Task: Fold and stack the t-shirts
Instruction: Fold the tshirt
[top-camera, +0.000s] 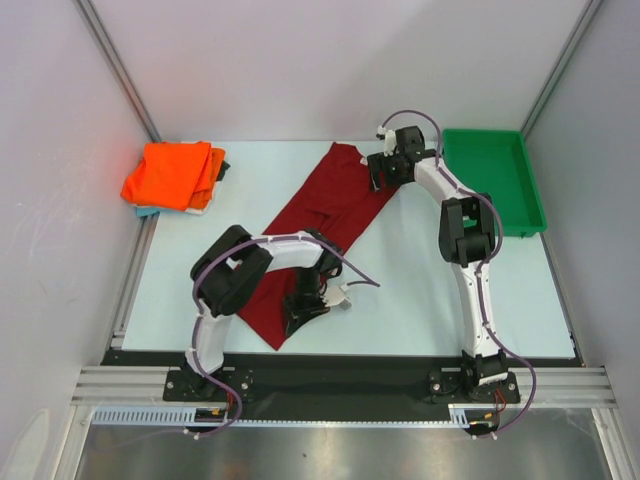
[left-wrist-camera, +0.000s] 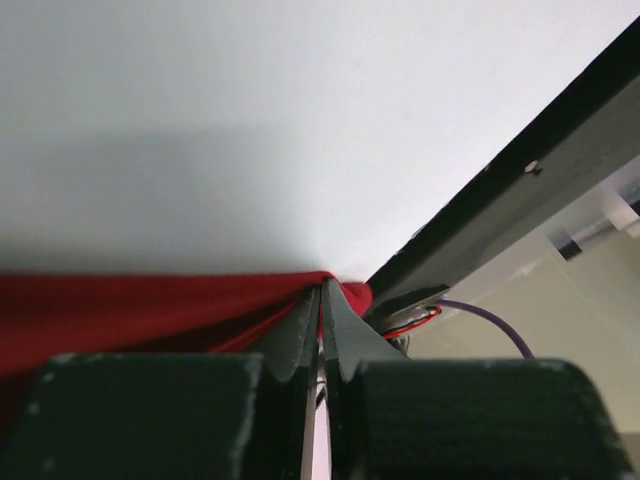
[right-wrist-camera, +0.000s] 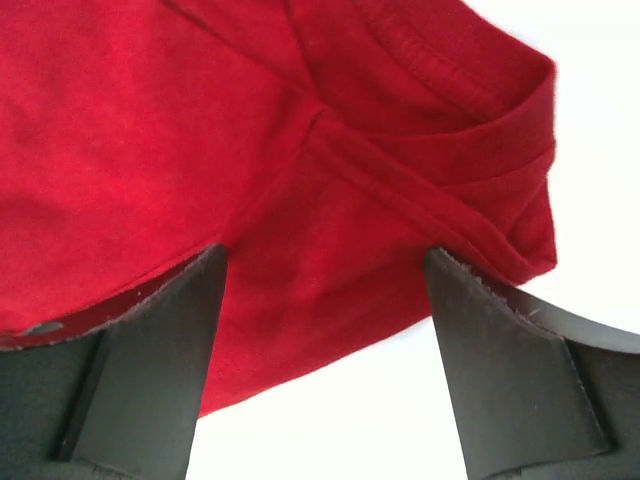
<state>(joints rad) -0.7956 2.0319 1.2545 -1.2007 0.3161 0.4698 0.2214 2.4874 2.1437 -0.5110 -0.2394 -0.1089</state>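
Nearest you, the black rail (top-camera: 340, 372) carrying both arm bases edges the pale table (top-camera: 420, 290), with white walls (top-camera: 300, 60) on three sides. Your left claw (left-wrist-camera: 321, 290) is pinched tight on the near end of the dark red shirt (top-camera: 325, 210) lying slantwise across the middle, while your right claw (right-wrist-camera: 325, 265) hangs wide apart over its collar end, holding nothing. The folded orange shirt (top-camera: 175, 175) sits far left, a green tray (top-camera: 530, 195) far right.
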